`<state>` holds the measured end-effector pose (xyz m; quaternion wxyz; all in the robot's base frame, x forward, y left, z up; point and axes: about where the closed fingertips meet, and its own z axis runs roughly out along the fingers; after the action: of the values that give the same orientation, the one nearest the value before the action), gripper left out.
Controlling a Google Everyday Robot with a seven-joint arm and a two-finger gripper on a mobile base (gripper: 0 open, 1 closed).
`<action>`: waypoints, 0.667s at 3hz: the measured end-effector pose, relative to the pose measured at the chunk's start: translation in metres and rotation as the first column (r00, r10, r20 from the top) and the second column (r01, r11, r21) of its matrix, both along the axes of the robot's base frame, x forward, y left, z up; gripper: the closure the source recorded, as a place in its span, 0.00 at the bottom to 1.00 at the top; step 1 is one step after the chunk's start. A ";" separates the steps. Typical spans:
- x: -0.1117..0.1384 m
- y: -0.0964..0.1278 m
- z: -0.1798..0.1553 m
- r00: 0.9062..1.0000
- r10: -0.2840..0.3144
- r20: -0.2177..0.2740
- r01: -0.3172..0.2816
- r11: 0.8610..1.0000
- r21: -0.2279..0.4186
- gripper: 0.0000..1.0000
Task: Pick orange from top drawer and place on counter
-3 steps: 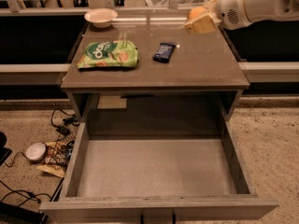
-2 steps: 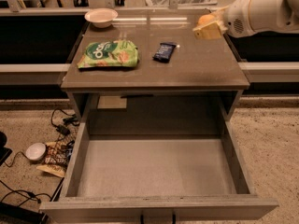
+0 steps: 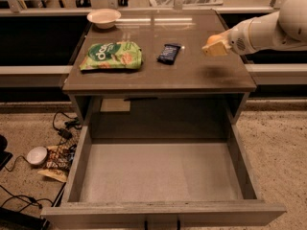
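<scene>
My gripper (image 3: 215, 47) reaches in from the right on a white arm and hangs just above the right side of the counter (image 3: 192, 75). Its tan fingers are shut on the orange (image 3: 212, 39), of which only a small orange patch shows above them. A shadow lies on the counter right below it. The top drawer (image 3: 158, 171) is pulled fully out below the counter, and its flat grey floor is bare.
On the counter lie a green snack bag (image 3: 112, 55) at the left, a dark blue packet (image 3: 169, 52) in the middle and a white bowl (image 3: 104, 17) at the back left. Cables, a small white dish (image 3: 36, 155) and wrappers lie on the floor left of the drawer.
My gripper has moved a little to the right and down towards the counter's right side, still holding the orange. The drawer and the other items have not moved.
</scene>
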<state>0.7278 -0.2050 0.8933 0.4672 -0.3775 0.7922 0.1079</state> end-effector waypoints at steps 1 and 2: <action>0.012 -0.005 -0.037 0.997 -0.029 -0.076 0.027 0.999 -0.037 1.00; 0.019 -0.008 -0.074 0.989 -0.041 -0.142 0.036 0.999 -0.041 1.00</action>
<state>0.7468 -0.2131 0.8197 0.4038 -0.3623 0.8327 0.1106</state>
